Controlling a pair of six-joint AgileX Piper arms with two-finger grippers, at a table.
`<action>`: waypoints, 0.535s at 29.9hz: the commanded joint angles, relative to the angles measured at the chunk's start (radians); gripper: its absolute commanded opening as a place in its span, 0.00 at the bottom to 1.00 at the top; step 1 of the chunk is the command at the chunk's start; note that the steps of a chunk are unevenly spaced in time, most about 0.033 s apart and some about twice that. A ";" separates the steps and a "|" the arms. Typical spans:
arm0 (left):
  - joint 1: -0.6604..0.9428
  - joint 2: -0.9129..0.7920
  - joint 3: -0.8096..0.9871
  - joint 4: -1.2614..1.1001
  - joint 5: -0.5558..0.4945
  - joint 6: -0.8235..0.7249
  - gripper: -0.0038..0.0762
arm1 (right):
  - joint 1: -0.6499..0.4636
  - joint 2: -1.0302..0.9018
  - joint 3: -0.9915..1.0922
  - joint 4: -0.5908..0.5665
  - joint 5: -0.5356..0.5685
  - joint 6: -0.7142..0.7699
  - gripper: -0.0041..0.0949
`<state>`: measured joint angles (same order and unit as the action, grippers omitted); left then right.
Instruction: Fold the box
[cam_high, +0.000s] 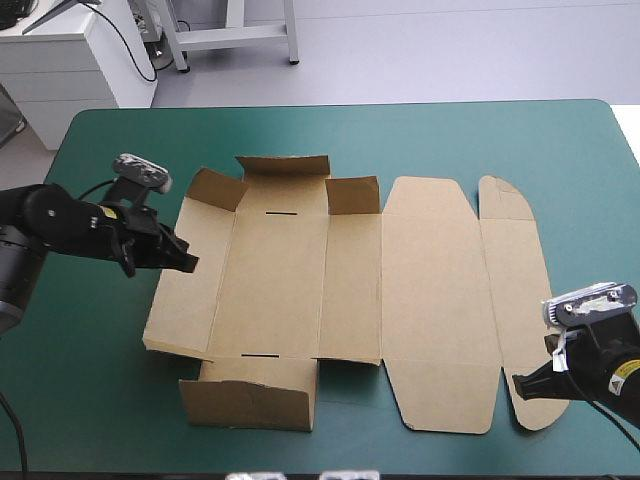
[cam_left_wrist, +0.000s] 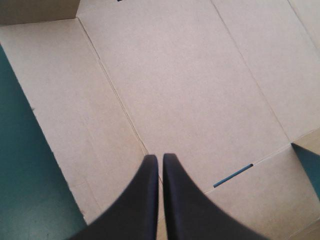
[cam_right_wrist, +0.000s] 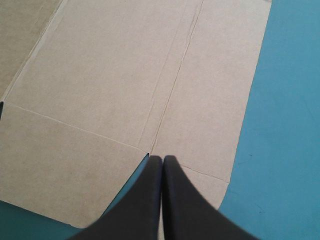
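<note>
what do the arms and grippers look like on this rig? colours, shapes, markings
Both arms are black with rounded joint housings. The left arm has a small yellow label near its wrist, and the right arm has a similar one. The left gripper and right gripper each have two broad, matte black fingers, straight and tapering to blunt tips.

Beyond the teal-green table (cam_high: 420, 130) lie a pale grey floor (cam_high: 450, 50), a white cabinet (cam_high: 60, 60) and a grey metal frame (cam_high: 232, 37).

A lab: teal-green work table (cam_high: 420, 135), white cabinet (cam_high: 70, 65) and metal stand (cam_high: 236, 36) behind.
</note>
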<state>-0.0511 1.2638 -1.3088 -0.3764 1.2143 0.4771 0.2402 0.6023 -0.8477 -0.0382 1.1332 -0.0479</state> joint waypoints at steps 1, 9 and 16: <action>0.193 -0.021 -0.033 -0.206 0.078 0.113 0.07 | -0.006 0.002 -0.025 -0.003 -0.060 -0.012 0.02; 0.484 -0.025 -0.031 -0.263 0.076 0.113 0.07 | -0.006 0.002 -0.025 0.000 -0.058 -0.012 0.02; 0.492 -0.025 -0.031 -0.089 0.076 0.076 0.09 | -0.006 0.002 -0.025 0.000 -0.060 -0.012 0.02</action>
<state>0.4378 1.2657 -1.3088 -0.4626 1.2414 0.5706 0.2402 0.6023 -0.8469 -0.0338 1.1310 -0.0509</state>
